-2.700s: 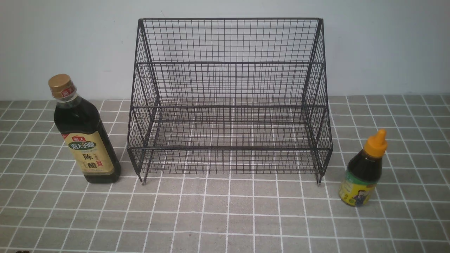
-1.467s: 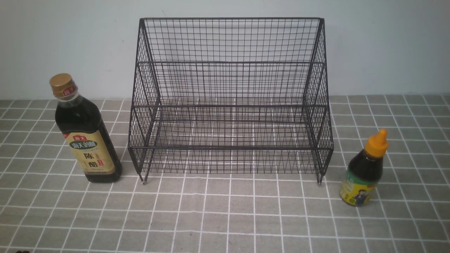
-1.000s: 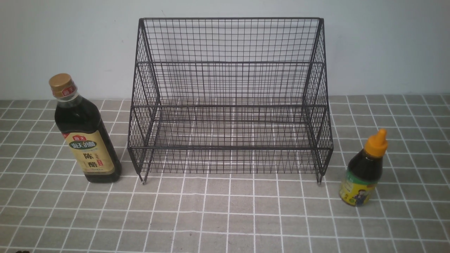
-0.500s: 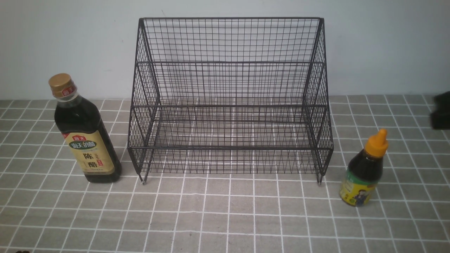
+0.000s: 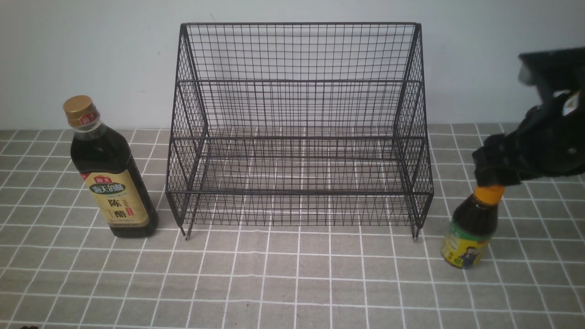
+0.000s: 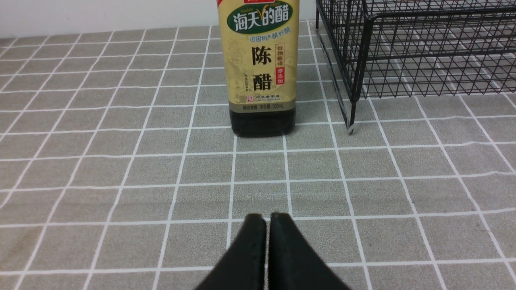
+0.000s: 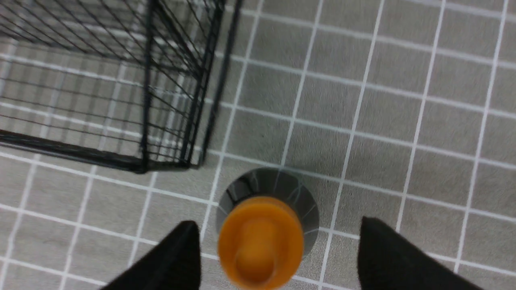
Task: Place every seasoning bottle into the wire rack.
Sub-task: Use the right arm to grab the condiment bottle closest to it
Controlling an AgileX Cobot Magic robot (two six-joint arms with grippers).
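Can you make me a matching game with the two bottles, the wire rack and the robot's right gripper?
1. tall bottle
2. short bottle
3. wire rack
4. right gripper

A. black mesh, between the two bottles
B. open, around the orange cap without gripping it
C. gold cap, at the robot's left
D. yellow and green label

Right pairs: 1-C, 2-D, 3-A, 4-B
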